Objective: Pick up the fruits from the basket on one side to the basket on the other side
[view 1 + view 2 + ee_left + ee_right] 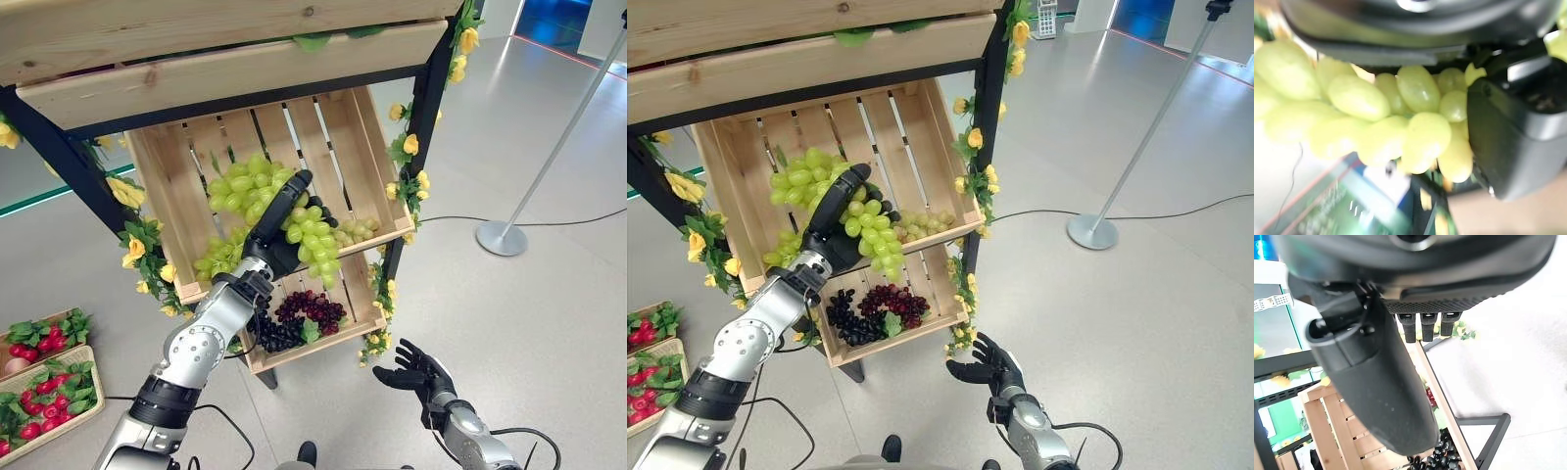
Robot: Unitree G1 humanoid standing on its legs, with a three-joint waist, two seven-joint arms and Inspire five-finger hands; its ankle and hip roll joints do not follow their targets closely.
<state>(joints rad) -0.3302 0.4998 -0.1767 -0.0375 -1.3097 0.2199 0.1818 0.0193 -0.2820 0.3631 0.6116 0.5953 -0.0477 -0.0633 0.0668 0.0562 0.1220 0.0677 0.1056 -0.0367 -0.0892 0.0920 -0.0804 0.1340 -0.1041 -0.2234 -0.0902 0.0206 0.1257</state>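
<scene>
one bunch of green grapes (pixel 312 243) gripped in the left hand (pixel 277 223), fingers curled round its middle so it hangs just above the upper wooden crate (pixel 176 186), clear for carrying. right hand (pixel 416 372) well above the floor, fingers loosely spread, holding nothing. dark grapes (pixel 294 321) lying in the lower crate (pixel 364 299).

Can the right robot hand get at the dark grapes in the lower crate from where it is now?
Probably yes. The right robot hand hangs open beside the lower crate, holding nothing, and nothing stands between it and the dark grapes.
</scene>
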